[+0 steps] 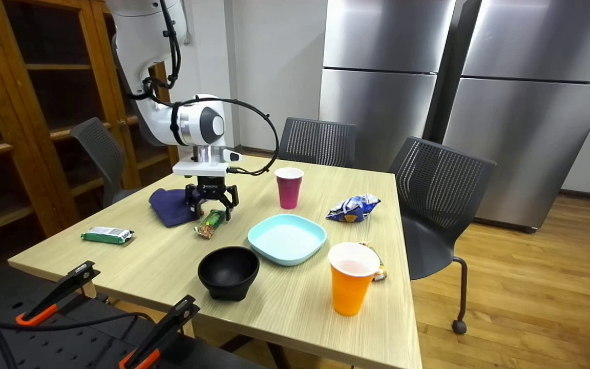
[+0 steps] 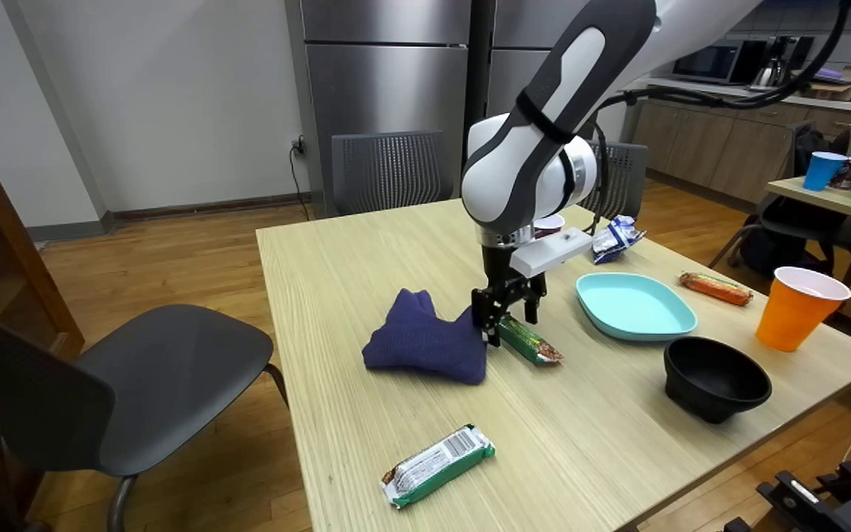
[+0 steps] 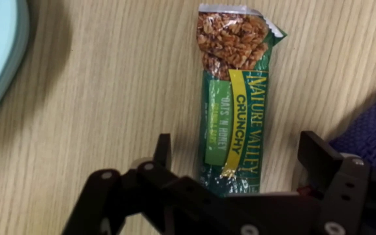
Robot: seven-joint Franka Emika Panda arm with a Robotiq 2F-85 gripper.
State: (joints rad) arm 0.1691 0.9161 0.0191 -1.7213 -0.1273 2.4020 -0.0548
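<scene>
On your table [image 2: 344, 273], with the pale-blue plate [image 2: 636, 307] off one side and the navy cloth [image 2: 425, 340] just beside the other, you have the gripper [image 3: 238, 150] low, jaws spread wide, straddling the green granola bar [image 3: 233, 107], which lies on the table, visible gap either side.

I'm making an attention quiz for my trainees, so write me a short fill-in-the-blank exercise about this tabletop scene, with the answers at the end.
1. In the wrist view, the granola bar between the fingers is labelled "Nature ____".
2. The bowl is coloured ____.
3. The cup standing nearest the bowl is ____ on the outside.
4. Altogether, ____ cups stand on the same table as the bowl.

Missing words: Valley; black; orange; two.
</scene>
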